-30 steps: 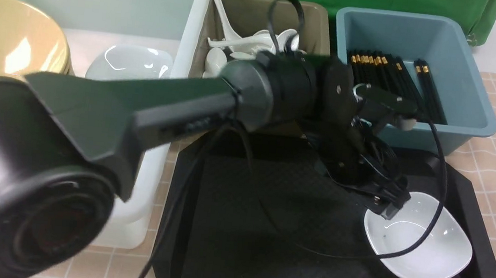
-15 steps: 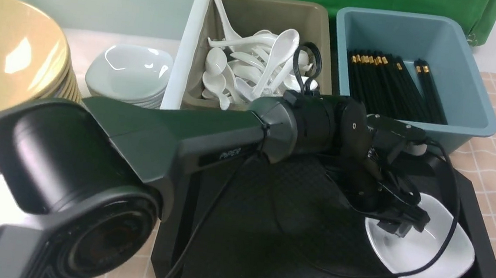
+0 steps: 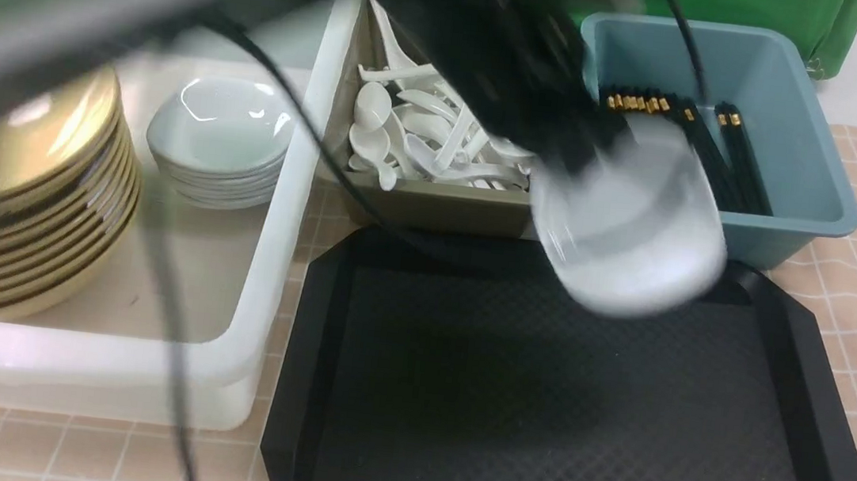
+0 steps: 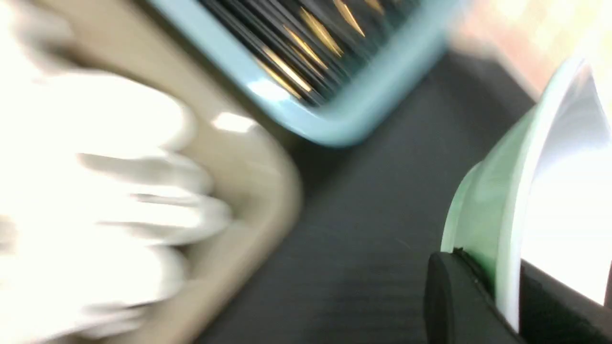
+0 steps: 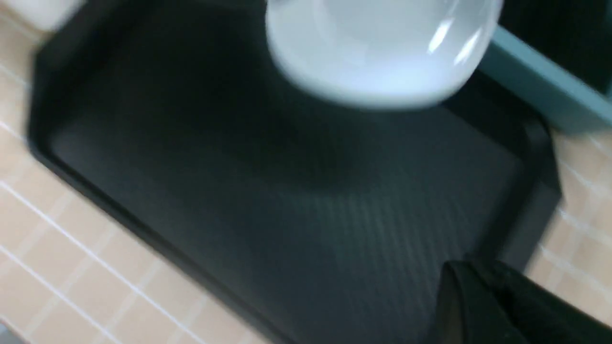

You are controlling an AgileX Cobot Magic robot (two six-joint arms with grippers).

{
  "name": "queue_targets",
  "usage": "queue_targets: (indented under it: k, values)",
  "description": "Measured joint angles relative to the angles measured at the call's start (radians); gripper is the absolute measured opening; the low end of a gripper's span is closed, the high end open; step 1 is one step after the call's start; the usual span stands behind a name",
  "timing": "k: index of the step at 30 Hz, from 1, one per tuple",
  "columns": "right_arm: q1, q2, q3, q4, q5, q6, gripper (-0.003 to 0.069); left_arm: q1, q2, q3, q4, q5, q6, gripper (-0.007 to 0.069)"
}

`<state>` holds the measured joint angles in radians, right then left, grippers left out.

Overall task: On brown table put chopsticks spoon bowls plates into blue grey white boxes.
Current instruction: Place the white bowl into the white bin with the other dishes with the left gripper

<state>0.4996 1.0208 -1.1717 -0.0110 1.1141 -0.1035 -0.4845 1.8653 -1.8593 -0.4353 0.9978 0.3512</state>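
Below, brown table (image 3: 849,317); behind, green cloth (image 3: 787,14).

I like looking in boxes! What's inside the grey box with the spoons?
White spoons lie in a jumbled heap inside the grey box. The robot's left arm covers part of it, so anything under there, or beneath the top spoons, can't be seen.
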Motion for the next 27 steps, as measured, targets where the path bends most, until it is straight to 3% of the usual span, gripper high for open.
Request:
queue_targets:
  k: [5,7,13,19,27]
  values:
    - [0.061,0.145,-0.165,0.023,-0.051,-0.068,0.0064,0.181,-0.144,-0.001,0.035,0.020,0.001,0.0006]
    - [0.144,0.263,-0.301,0.025,-0.089,-0.114,0.0064,0.329,-0.180,-0.003,0.062,0.048,0.001,0.0006]
    - [0.288,0.526,-0.608,0.039,-0.095,-0.225,0.0064,0.526,-0.135,-0.002,0.075,0.060,-0.003,0.0006]
    - [0.312,0.694,-0.794,0.033,-0.023,-0.293,0.0064,0.571,-0.024,-0.002,0.097,0.016,0.009,0.0006]
    - [0.312,0.753,-0.827,-0.057,0.021,-0.294,0.0066,0.554,0.108,-0.001,0.134,-0.001,0.023,0.0016]
